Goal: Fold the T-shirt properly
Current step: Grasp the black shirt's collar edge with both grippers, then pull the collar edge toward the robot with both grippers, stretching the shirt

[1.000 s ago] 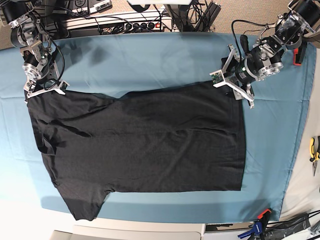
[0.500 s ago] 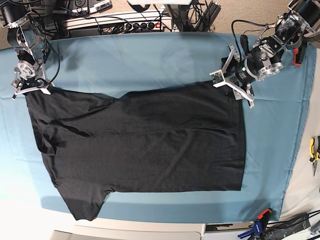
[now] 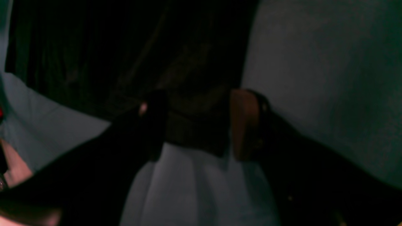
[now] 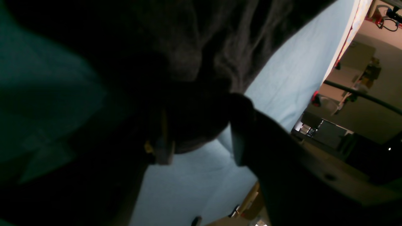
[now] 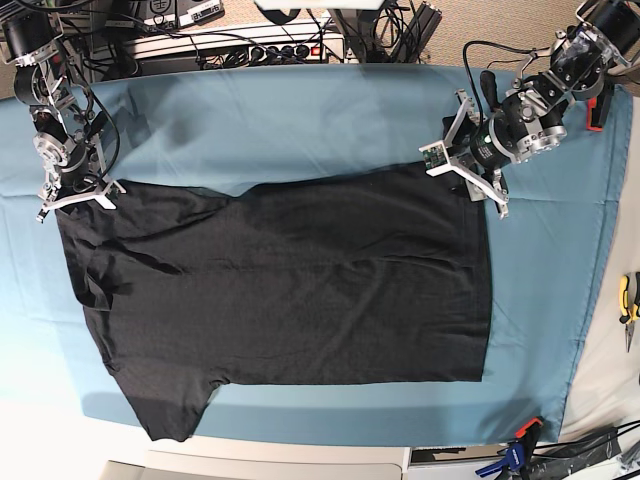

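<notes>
The black T-shirt (image 5: 280,290) lies spread flat on the teal table cloth (image 5: 300,120), plain side up, with its sleeves toward the view's left. My left gripper (image 5: 466,187) is at the shirt's far right corner. In the left wrist view its fingers (image 3: 245,125) stand open on either side of that corner (image 3: 194,125). My right gripper (image 5: 78,198) sits at the far left sleeve edge. In the right wrist view it (image 4: 201,144) is open, with a bulge of dark fabric (image 4: 194,125) between the fingers.
A power strip and cables (image 5: 240,45) run along the back edge. Yellow-handled pliers (image 5: 628,308) lie at the right, off the cloth. Clamps (image 5: 515,455) hold the cloth at the front right corner. Bare cloth surrounds the shirt.
My right gripper swung out to the left, then came back down onto the sleeve edge, its jaws still open. The left gripper and the shirt have not moved.
</notes>
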